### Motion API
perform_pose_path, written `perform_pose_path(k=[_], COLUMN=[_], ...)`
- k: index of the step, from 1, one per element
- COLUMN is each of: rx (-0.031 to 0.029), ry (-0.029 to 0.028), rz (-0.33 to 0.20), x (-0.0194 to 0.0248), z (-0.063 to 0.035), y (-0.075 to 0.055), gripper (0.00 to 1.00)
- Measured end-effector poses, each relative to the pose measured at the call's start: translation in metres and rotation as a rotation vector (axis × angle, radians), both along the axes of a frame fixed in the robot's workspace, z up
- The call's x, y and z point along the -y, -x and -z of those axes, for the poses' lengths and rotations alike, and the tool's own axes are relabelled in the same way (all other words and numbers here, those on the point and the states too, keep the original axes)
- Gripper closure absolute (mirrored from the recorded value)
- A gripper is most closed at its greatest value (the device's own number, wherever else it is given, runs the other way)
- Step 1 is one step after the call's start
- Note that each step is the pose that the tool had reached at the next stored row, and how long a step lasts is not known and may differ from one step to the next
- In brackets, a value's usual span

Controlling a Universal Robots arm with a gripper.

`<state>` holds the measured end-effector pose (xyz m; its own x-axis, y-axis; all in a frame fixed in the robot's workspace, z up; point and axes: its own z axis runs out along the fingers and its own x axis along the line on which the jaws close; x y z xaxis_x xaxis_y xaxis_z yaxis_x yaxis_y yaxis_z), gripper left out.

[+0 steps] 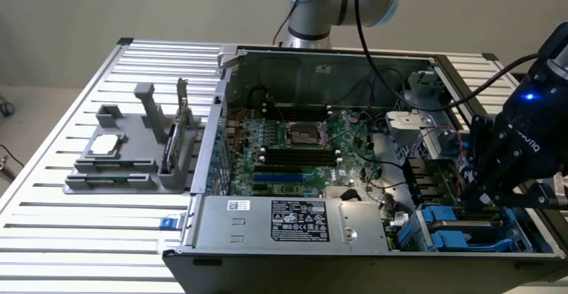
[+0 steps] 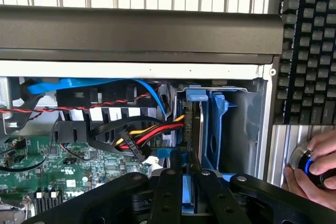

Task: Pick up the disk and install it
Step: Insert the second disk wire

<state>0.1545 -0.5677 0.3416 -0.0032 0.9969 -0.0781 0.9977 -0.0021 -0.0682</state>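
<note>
In the wrist view the disk [image 2: 193,129] stands on edge as a thin dark slab with a blue carrier tab at its far end. It sits partly inside the blue drive bay [image 2: 220,129] at the corner of the open computer case. My gripper [image 2: 185,182] has its two black fingers [image 2: 169,187] pressed against the carrier's near blue edge, shut on the disk. In the exterior view the gripper [image 1: 483,199] hangs low over the drive bay [image 1: 461,237] at the case's near right corner, and the black gripper body hides the disk there.
Red, yellow and black power cables [image 2: 142,135] run up to the bay beside the disk. The motherboard [image 1: 302,147] and the silver labelled power supply [image 1: 293,221] fill the case. A grey fixture [image 1: 133,154] stands on the table at the exterior view's left. A hand [image 2: 315,166] rests near a keyboard [image 2: 310,45].
</note>
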Motion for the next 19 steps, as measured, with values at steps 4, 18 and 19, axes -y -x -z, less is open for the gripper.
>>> perform_pose_path(k=[4,18,19], rx=[0.0000,0.0000,0.0000], ry=[-0.0031,-0.0275,-0.0299], rz=[0.000,0.000,0.000], x=[0.0014,0.0063,0.0067], z=[0.0010,0.0055,0.0055], y=[0.0000,0.0000,0.0000], gripper=[0.84,0.84,0.84])
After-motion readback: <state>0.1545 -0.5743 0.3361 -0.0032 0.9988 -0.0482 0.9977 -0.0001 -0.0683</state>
